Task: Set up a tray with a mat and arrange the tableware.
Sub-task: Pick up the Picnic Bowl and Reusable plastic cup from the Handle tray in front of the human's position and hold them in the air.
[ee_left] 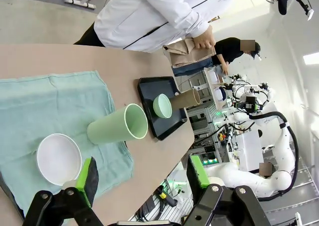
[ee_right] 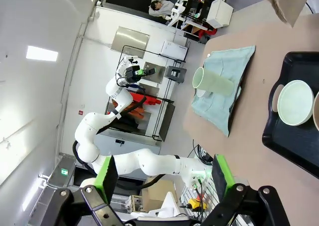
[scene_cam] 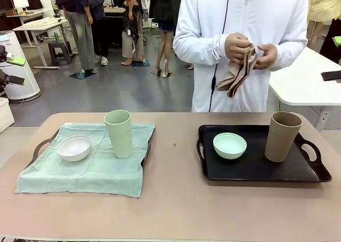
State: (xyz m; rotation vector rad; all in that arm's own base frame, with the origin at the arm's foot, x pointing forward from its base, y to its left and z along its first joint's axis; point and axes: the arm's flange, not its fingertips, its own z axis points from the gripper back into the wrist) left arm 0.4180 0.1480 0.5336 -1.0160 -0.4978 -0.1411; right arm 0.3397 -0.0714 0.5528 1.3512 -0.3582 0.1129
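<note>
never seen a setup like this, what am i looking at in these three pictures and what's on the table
A two-armed robot shares a table with a person. The front view looks across the table. The other two come from cameras on the wrists: the left gripper and right gripper, both open and empty.

On the left, a mint green cloth mat covers a tray, bearing a small white bowl and a tall pale green tumbler. On the right, a bare black tray holds a mint green bowl and a tan-brown tumbler. The person's hands hold a beige cloth.

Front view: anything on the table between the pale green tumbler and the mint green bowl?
Nothing standing there. Between the pale green tumbler and the mint green bowl the front view shows the mat's edge, bare table, then the black tray's rim.
</note>
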